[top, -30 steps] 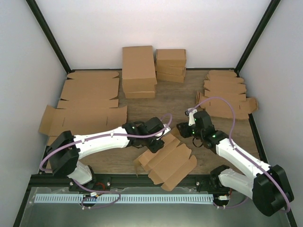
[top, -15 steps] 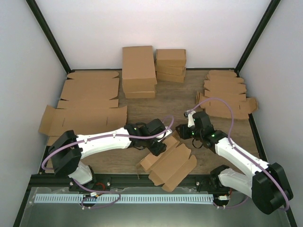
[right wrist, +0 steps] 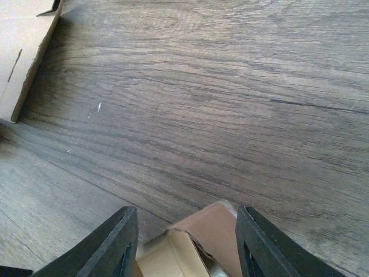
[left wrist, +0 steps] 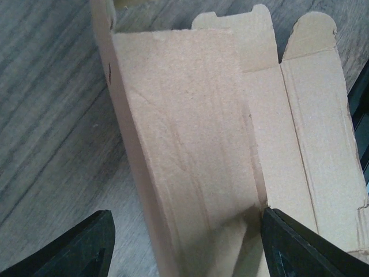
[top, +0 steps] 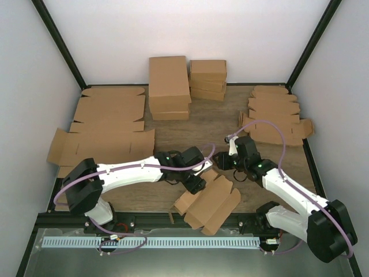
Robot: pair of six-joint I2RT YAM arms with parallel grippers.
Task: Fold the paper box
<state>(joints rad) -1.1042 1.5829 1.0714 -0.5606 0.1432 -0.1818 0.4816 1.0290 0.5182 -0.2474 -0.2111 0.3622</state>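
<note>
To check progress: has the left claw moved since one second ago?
Yes. The left claw shifted right and closer to the front rail, above the paper box.

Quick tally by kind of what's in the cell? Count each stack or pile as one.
Robot arms: 2
Paper box being folded, centre front: 1
Stacks of folded boxes at the back: 2
Piles of flat cardboard blanks, large left, small right: 2
Total: 7
</note>
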